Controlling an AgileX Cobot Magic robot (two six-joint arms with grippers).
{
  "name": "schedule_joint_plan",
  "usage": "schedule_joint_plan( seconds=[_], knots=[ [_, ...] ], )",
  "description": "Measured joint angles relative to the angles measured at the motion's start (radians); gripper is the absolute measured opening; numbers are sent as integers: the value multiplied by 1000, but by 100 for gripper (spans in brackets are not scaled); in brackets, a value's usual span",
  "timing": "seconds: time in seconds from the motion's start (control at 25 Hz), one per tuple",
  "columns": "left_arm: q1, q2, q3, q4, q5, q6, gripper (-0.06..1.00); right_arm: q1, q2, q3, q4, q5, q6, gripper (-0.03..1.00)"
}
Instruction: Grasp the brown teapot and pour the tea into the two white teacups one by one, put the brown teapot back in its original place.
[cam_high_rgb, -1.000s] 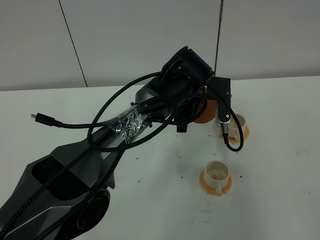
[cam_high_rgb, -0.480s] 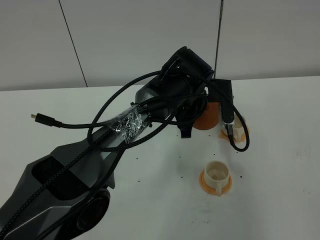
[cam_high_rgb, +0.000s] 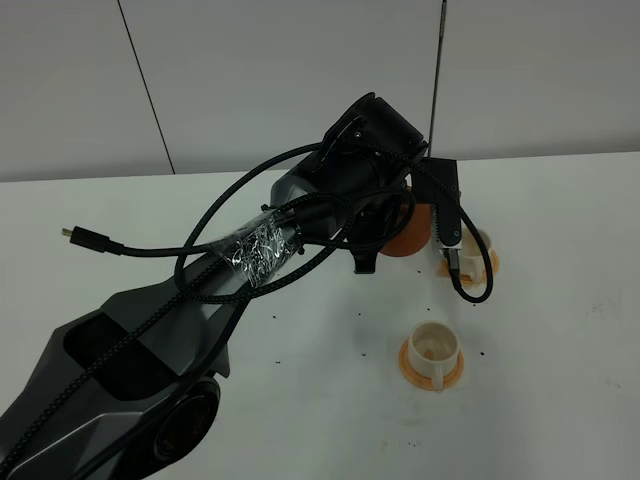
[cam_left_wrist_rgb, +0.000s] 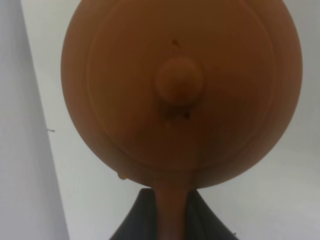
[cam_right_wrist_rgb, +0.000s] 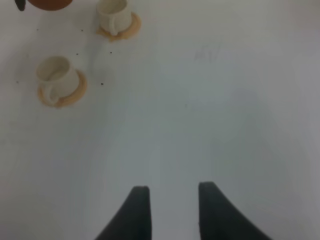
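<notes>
Left wrist view: the left claw (cam_left_wrist_rgb: 170, 221) clamps the handle of the brown teapot (cam_left_wrist_rgb: 180, 90), which sits just left of the far white teacup (cam_high_rgb: 480, 243). The right claw (cam_right_wrist_rgb: 172, 200) is spread apart over the tabletop (cam_right_wrist_rgb: 225, 100).

one brown teapot (cam_left_wrist_rgb: 180, 90), two white teacups (cam_right_wrist_rgb: 111, 14) (cam_right_wrist_rgb: 56, 74), two orange saucers (cam_right_wrist_rgb: 132, 26) (cam_right_wrist_rgb: 76, 90)

The brown teapot (cam_left_wrist_rgb: 180, 90) has a smooth, matt, clay-like skin, and its lid knob (cam_left_wrist_rgb: 179, 80) is just as dull. The teacup beside the teapot (cam_high_rgb: 481, 241) and the teacup further from it (cam_high_rgb: 433, 345) look like smooth cream-white ceramic on flat orange saucers (cam_high_rgb: 409, 369). Under the teapot, the white table (cam_high_rgb: 560, 330) is matt and peppered with dark specks. Behind the teapot, the left arm (cam_high_rgb: 110, 370) has dark plastic-looking housing with a soft sheen. It carries a braided black cable (cam_high_rgb: 140, 249) and a crinkled, shiny silver wrap (cam_high_rgb: 258, 252).
</notes>
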Motion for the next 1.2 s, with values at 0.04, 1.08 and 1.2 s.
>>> schedule_joint_plan(
  seconds=[0.04, 1.08, 1.2],
  knots=[
    [0, 0, 0, 7, -1, -1, 16, 0, 0, 0, 0, 0, 0, 23],
    [-40, 43, 0, 97, -104, -18, 16, 0, 0, 0, 0, 0, 0, 24],
    [-51, 61, 0, 105, -104, -16, 16, 0, 0, 0, 0, 0, 0, 24]
  ],
)
